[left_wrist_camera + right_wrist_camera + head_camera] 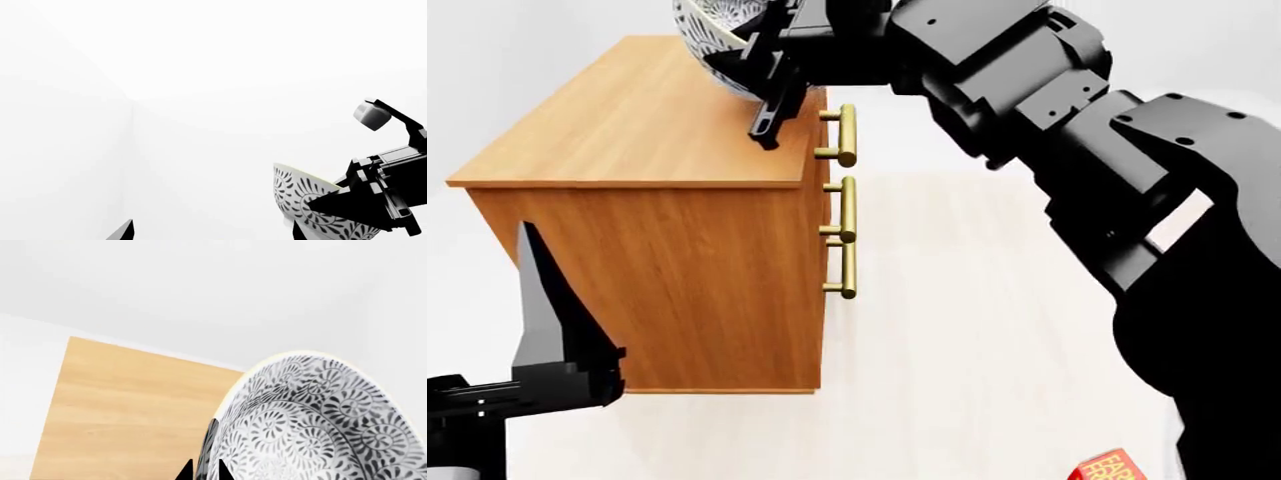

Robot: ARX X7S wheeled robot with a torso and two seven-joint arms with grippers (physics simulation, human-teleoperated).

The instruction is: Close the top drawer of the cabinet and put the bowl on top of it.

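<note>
A pale, off-white floor (988, 330) carried everything around me. The cabinet (681, 250) stood directly on it, upright, its flat wooden top bare where I could see it. Near my base, a red box (1110, 467) lay on the floor, only its corner visible.

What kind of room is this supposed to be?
Probably a bare simulated test room, not a real home: blank white walls, a plain pale floor, and a lone orange-brown wooden cabinet with brass handles.

Bowl (320, 425) (tilted) above cabinet (127, 410) top.
</note>
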